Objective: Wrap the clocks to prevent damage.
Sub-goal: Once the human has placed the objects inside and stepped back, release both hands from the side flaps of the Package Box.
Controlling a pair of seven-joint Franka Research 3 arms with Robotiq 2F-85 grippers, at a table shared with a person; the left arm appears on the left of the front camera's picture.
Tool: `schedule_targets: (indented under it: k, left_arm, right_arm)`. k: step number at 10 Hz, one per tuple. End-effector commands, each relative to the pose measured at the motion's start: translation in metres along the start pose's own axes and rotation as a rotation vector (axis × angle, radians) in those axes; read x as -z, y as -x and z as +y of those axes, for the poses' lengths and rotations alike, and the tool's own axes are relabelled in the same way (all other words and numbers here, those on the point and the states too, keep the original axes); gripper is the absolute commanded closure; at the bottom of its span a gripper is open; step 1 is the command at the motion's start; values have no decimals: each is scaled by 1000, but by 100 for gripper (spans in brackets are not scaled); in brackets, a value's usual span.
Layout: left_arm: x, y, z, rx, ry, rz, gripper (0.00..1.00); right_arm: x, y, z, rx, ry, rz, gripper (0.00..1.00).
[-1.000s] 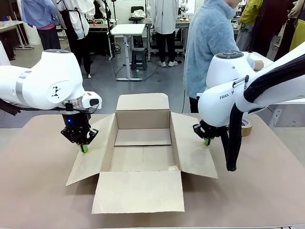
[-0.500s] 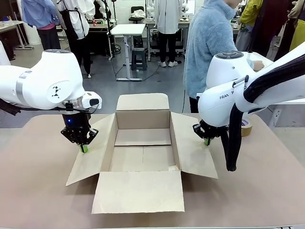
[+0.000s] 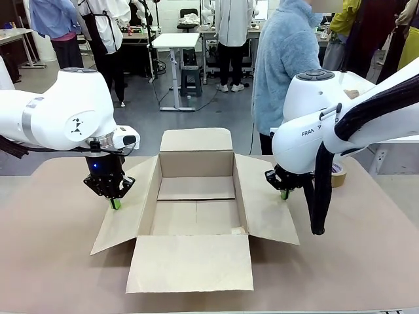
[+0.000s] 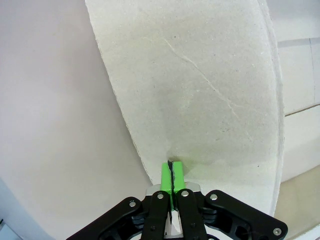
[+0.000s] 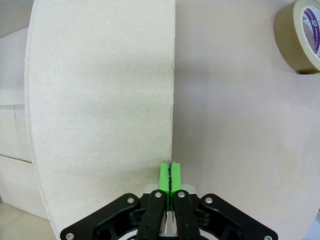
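Observation:
The bubble-wrapped clocks are out of view. A large brown cardboard box (image 3: 196, 163) stands open and empty mid-table, its flaps spread out. My left gripper (image 3: 115, 204) is shut, its green tips down at the outer edge of the box's left flap (image 3: 127, 212). The left wrist view has the same gripper (image 4: 171, 172) touching that flap (image 4: 200, 90) with nothing between the pads. My right gripper (image 3: 284, 194) is shut too, at the edge of the right flap (image 3: 265, 206). In the right wrist view its tips (image 5: 171, 175) line up with the flap's edge (image 5: 100, 90).
A brown tape roll (image 3: 338, 174) lies on the table behind my right arm, also seen as the tape roll (image 5: 302, 37) from the right wrist. A person in a light blue fleece (image 3: 285, 59) stands at the far side. The box's front flap (image 3: 190, 261) lies flat toward me.
Neither arm nor the box has moved. The person at the far side has shifted slightly.

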State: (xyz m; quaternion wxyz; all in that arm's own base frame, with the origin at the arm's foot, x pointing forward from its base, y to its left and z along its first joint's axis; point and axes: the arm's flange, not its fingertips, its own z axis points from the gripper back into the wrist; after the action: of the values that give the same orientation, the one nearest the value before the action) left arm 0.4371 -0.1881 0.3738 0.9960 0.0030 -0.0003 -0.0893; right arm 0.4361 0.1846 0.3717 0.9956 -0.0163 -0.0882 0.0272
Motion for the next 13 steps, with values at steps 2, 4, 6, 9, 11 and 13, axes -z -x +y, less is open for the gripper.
schedule_targets:
  k: [2, 4, 6, 9, 11, 13]
  left_arm:
    - [-2, 1, -1, 4, -14, -8, 100]
    - [-2, 1, -1, 4, -14, -8, 100]
    - [-2, 1, -1, 4, -14, -8, 100]
    - [-2, 1, -1, 4, -14, -8, 100]
    - [-2, 1, -1, 4, -14, -8, 100]
    - [-2, 1, -1, 4, -14, -8, 100]
  right_arm:
    - [0, 0, 0, 4, 0, 0, 99]
    - [0, 0, 0, 4, 0, 0, 99]
    - [0, 0, 0, 4, 0, 0, 99]
    - [0, 0, 0, 4, 0, 0, 99]
    - [0, 0, 0, 4, 0, 0, 99]
    - [0, 0, 0, 4, 0, 0, 99]
